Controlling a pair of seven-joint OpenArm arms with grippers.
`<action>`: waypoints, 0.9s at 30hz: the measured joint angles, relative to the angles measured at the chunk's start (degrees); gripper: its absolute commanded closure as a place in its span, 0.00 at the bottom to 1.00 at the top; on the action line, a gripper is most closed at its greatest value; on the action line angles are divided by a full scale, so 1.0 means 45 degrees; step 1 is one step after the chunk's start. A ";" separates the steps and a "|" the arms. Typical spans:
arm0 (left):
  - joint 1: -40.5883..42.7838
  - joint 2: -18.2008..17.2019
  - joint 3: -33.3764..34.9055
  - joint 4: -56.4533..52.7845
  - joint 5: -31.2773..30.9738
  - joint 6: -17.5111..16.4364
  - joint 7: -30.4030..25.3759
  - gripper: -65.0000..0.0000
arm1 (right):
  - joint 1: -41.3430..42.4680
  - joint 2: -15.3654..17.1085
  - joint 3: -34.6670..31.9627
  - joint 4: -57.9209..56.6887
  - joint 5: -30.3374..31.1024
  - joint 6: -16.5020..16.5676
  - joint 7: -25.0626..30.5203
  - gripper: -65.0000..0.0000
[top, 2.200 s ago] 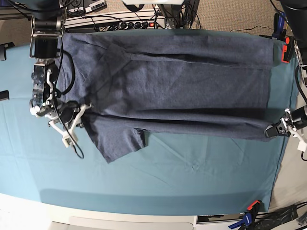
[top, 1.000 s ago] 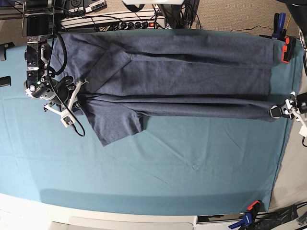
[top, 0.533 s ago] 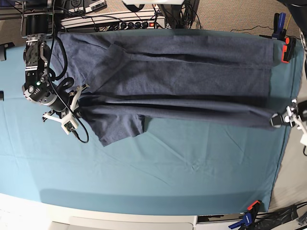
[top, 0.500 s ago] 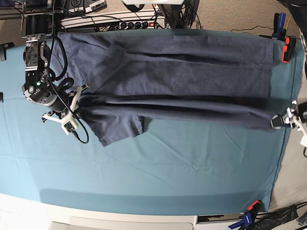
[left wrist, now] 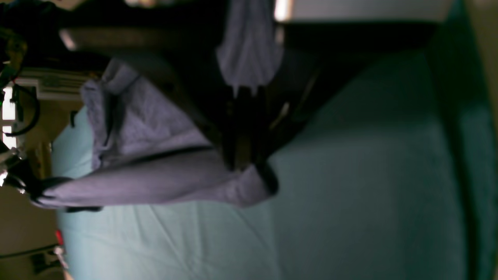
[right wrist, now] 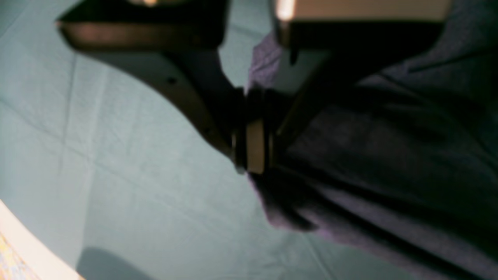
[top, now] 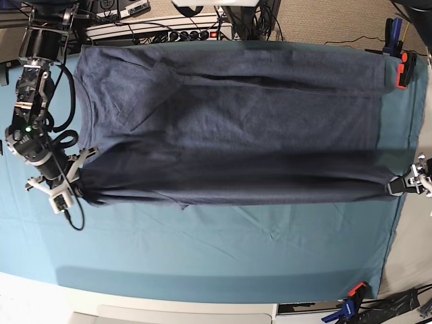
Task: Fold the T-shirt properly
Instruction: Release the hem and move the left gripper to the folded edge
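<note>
Across the desk the T-shirt lies stretched, left hand and right hand each clenched on its lower-edge corners; looks mid-fold, next carry that edge toward frame top.

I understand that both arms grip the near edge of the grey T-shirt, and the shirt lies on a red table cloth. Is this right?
Not quite. The table cloth is teal, not red, as the base view shows. The rest holds: the left gripper and the right gripper each have their jaws shut on the near edge of the T-shirt, one at each end.
</note>
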 measured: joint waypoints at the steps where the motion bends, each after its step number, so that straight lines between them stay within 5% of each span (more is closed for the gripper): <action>1: 0.0000 -0.0102 0.0000 0.0000 0.0039 0.0015 -0.0053 1.00 | -0.0005 0.0005 0.0010 0.0000 -0.0019 -0.0068 -0.0277 1.00; 13: 0.0491 -0.0384 -0.0019 0.0000 0.0068 0.0092 0.0049 1.00 | -0.0743 0.0005 0.0053 0.0000 0.0340 -0.0209 -0.0646 1.00; 18: 0.0729 0.0151 -0.0019 -0.0015 0.0189 0.0092 -0.0641 0.99 | -0.0763 0.0010 0.0053 0.0000 0.1015 -0.0209 -0.0627 1.00; 22: -0.0053 0.1049 -0.0024 -0.0029 0.1350 0.0126 -0.1564 0.70 | -0.0758 -0.0121 0.0053 0.0000 0.1112 -0.0151 -0.0607 1.00; 27: -0.1166 0.2244 0.1224 -0.0034 0.2939 0.0136 -0.2545 0.70 | -0.0763 -0.0384 0.0053 0.0000 0.1141 -0.0063 -0.0602 1.00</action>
